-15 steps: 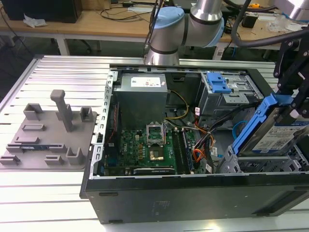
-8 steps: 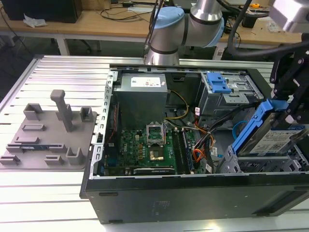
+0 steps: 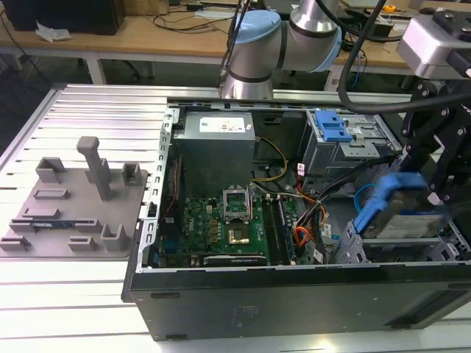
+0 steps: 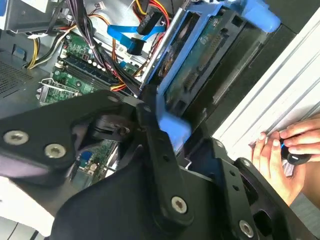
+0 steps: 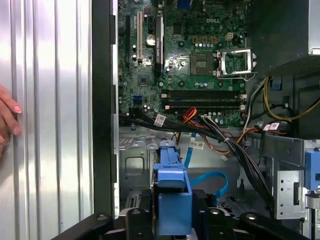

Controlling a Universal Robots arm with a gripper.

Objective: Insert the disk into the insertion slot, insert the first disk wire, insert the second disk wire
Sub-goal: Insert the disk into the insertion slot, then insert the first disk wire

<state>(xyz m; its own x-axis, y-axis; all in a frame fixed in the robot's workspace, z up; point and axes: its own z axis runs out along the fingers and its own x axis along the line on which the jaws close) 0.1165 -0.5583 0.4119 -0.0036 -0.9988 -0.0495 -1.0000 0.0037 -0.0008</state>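
The first step is in hand: the claw (image 5: 172,220) pinches the disk (image 3: 408,220), held tilted just above the slot (image 3: 352,248) at the exterior view's right; I think it needs levelling to enter

**A:** ok, what's sitting where?

**B:** The open case (image 3: 294,294) lies on the bench (image 3: 88,110). A fixture plate (image 3: 73,198) sits beside it on the exterior view's left. Inside, the motherboard (image 3: 221,220) is in the middle, with the power supply (image 3: 217,129) behind it.

**A:** and the drive end?

**B:** That's on the exterior view's right. The taller cage (image 3: 335,136) is at the back, with the insertion slot (image 3: 352,248) in front of it. The disk (image 3: 401,220) is tilted right over the slot, clamped between the fingers (image 4: 152,140). Can't tell how far in it is. The cables (image 3: 309,213) run between the motherboard and the cages.

**A:** anyone close?

**B:** yeah, a hand (image 4: 285,145) on the bench, just outside the case wall.
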